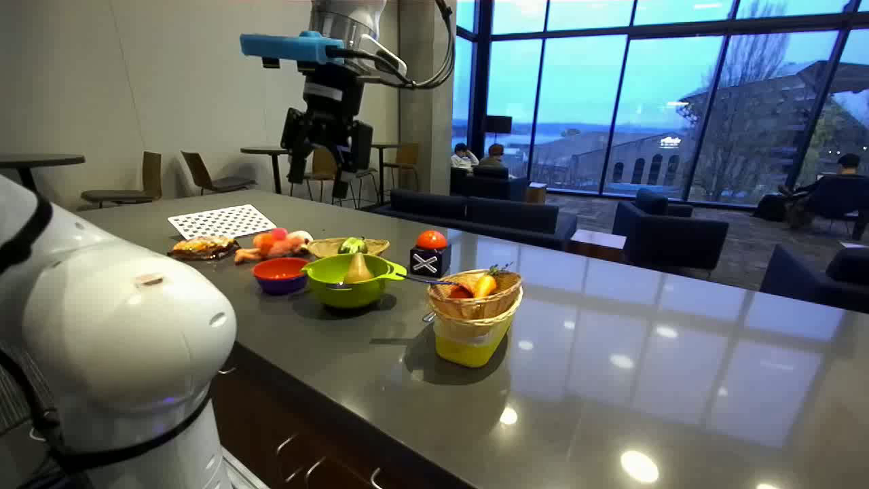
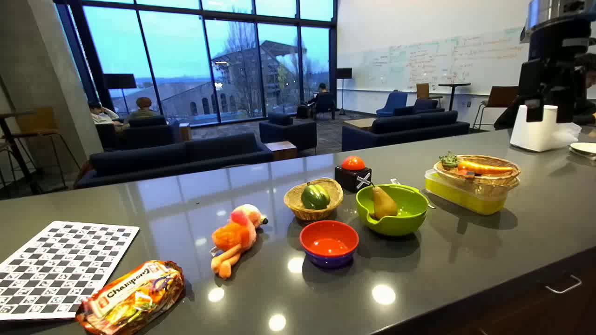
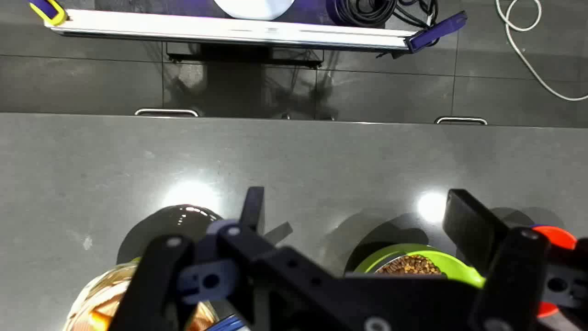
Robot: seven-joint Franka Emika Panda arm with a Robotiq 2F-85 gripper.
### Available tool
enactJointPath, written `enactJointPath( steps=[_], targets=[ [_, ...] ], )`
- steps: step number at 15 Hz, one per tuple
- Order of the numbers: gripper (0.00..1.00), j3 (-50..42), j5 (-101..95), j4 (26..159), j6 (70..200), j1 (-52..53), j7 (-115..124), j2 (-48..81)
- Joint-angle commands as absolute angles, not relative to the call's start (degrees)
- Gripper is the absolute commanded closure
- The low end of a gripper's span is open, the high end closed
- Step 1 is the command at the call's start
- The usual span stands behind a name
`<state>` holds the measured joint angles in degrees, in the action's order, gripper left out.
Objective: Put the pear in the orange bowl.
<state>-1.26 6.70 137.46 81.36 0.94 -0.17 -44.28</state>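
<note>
The pear, yellowish with a narrow top, stands in the lime-green bowl; it appears in both exterior views, as the pear inside the green bowl. Beside that bowl is the orange bowl, red-orange inside and set in a purple-blue one. My gripper hangs high above the counter, its jaws wide apart with nothing between them. In the wrist view, below the gripper, part of the green bowl shows with brown bits inside; the pear is hidden there. At the right edge a strip of the orange bowl shows.
A wicker basket with a carrot rests on a yellow container. Near the green bowl are a black cube with an orange dome and a basket holding a green squash. A plush toy, snack packet and checkered board lie farther along.
</note>
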Motion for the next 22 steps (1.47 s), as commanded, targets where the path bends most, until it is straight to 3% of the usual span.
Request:
enactJointPath(
  steps=[1, 11, 22],
  targets=[
    [0.0, -0.9, 6.9, 137.3, 81.3, 0.4, -0.5, -44.2],
    [0.0, -0.5, 7.9, 137.7, 83.3, 1.8, -2.4, -43.0],
    [0.0, 4.9, 7.4, 138.9, 108.1, 11.7, -14.1, -27.6]
  ],
)
